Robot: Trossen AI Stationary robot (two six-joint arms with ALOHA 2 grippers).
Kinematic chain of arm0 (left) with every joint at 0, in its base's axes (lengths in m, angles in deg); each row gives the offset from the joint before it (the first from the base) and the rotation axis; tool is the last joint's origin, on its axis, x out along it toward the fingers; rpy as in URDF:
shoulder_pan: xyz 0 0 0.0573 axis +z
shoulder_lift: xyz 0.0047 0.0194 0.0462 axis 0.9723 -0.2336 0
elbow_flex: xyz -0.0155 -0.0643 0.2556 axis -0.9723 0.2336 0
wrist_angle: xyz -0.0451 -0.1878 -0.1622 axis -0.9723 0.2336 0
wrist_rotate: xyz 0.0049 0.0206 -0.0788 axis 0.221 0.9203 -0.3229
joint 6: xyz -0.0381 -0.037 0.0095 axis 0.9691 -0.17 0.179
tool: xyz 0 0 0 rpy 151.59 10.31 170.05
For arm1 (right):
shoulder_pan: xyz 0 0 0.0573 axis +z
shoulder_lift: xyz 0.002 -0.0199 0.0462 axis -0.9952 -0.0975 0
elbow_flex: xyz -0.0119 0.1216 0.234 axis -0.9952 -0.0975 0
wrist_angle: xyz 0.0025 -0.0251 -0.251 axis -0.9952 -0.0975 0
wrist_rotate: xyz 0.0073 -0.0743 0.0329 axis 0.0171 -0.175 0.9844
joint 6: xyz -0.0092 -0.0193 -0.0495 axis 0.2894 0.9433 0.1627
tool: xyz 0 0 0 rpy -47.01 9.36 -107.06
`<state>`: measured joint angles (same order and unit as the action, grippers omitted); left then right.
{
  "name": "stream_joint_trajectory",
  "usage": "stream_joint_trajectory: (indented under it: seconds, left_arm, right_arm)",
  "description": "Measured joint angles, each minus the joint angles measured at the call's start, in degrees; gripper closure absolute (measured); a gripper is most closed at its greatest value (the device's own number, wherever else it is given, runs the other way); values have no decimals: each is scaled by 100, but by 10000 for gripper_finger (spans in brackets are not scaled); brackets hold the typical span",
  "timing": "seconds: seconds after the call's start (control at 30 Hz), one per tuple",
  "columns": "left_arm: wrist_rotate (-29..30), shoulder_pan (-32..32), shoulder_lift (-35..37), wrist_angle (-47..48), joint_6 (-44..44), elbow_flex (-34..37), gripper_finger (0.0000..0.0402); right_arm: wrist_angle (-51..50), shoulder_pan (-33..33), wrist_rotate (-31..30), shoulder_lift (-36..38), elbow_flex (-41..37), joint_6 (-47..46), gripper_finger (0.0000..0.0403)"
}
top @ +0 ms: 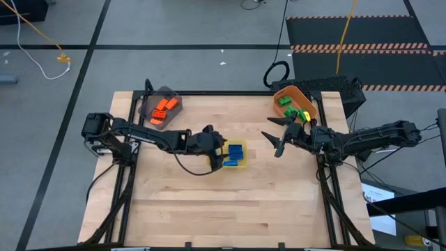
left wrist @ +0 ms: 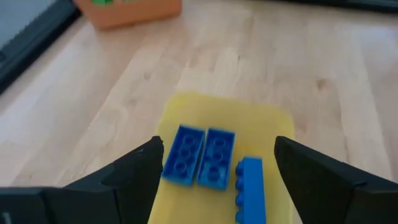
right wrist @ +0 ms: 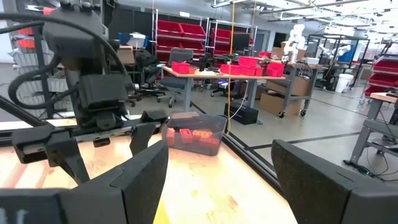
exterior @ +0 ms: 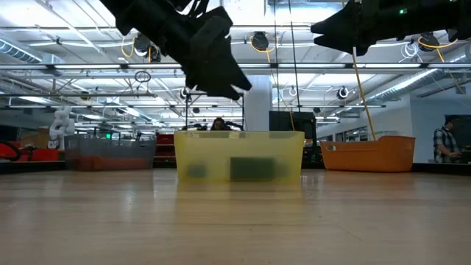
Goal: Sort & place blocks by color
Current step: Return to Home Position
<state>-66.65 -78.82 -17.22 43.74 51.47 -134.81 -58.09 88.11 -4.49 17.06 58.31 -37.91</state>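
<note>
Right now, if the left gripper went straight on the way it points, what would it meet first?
Likely the blue blocks in the yellow bin; the open left gripper aims down at them, depth unclear.

The desk (top: 230,209) has a top of light wooden planks with a dark frame along its sides. Three bins stand directly on it, each well apart from the others. Seen from above, a yellow bin (top: 224,148) stands near the middle of the desk, a little toward 12 o'clock. A grey bin (top: 167,92) stands at the far corner at about 10 o'clock. An orange bin (top: 311,104) stands at the far corner at about 2 o'clock.
</note>
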Motion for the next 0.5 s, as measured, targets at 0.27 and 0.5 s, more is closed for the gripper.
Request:
stream_joint_trajectory:
  seconds: [0.27, 0.5]
  left_arm:
    - [-136, 0, 0, -759, -534, 0, 140]
    - [-149, 36, 0, -1481, -579, -2, 162]
  right_arm:
    - [26, 0, 2, -93, 0, 0, 124]
    - [215, 0, 7, -331, -2, 125, 124]
